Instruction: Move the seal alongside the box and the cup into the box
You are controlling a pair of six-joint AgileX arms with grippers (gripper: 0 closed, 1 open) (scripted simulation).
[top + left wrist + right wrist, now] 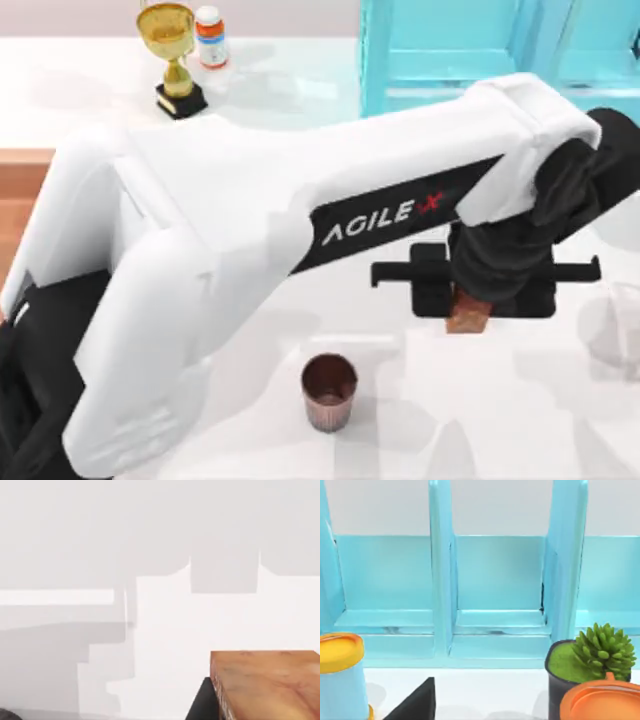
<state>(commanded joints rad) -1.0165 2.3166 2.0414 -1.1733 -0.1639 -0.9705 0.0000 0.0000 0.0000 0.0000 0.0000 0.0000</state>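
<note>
The left tool (468,300) gripped the seal (467,318) beneath itself (for placing alongside the box (270,685)), cup (329,391) well apart

Your left arm (230,230): bulky white glossy shells, rounded edges; black inset band lettered "AGILE" in white with a red X. Black wrist section (590,175). Black gripper (468,300) with a wide crossbar.

Dark brown cup (329,391) with coppery ribbed sides; reddish-brown seal (467,317); turquoise shelf unit (495,590).
</note>
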